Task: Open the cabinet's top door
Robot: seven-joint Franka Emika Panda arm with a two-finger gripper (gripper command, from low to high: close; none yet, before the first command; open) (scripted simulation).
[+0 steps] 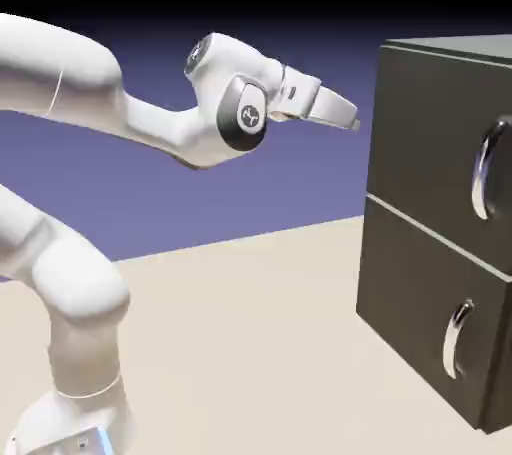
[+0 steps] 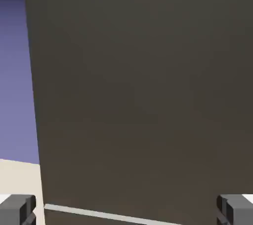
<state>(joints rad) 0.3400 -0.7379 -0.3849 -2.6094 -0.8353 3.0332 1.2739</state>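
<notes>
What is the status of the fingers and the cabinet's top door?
Grey fingers open, empty. Flat dark charcoal top door shut. Nothing seen between them.

Top door (image 1: 435,133) above lower door (image 1: 425,303) on cabinet (image 1: 376,198), robot arm (image 1: 160,123) at the exterior view's left

Free gap betw. pincer (image 1: 356,125) & cabinet (image 1: 415,213); top door (image 1: 435,133) blocks way right; near left taken up by robot base.

dark door panel (image 2: 133,90) fills most | pale seam (image 2: 108,215) low | tool (image 2: 126,210) open
</notes>
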